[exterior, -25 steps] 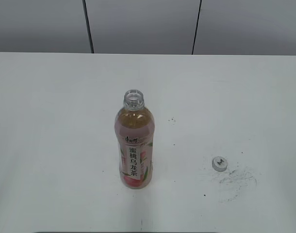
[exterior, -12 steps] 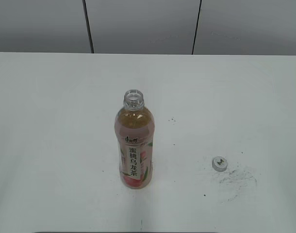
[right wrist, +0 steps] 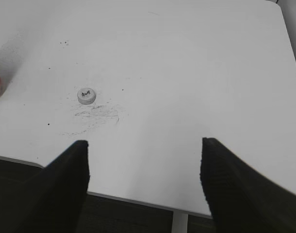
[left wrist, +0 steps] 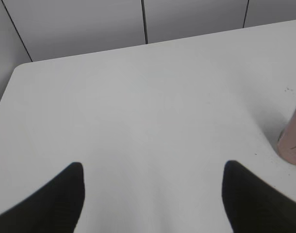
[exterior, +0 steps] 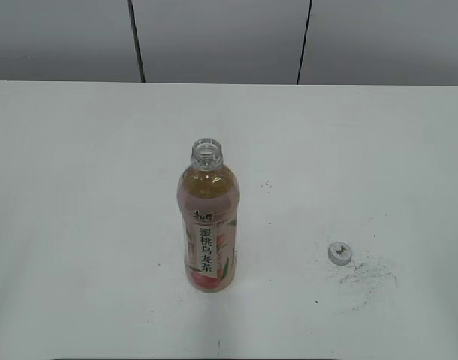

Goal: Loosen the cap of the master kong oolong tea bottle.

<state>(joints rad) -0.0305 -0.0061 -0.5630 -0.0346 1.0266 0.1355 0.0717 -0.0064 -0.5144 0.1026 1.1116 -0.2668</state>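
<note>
A white table (exterior: pixel 79 187) fills most of the exterior view, with grey wall panels (exterior: pixel 214 37) behind its far edge. Near the middle of the table the bottle (exterior: pixel 207 225) stands upright, its neck open and bare, amber tea showing above a pink label with a white strip of dark characters. No arm appears in the exterior view.

In the left wrist view the left gripper (left wrist: pixel 153 194) hangs over bare tabletop with its two dark fingers (left wrist: pixel 65 194) spread wide, nothing between them; the base of the bottle shows at the right edge of that view. In the right wrist view the right gripper (right wrist: pixel 144 184) is likewise spread wide and empty, above the near edge of the table.

The cap (exterior: pixel 339 253) lies flat on the table, logo up, well apart from the bottle to its right, just beside a patch of dark scuff marks (exterior: pixel 368 277).
</note>
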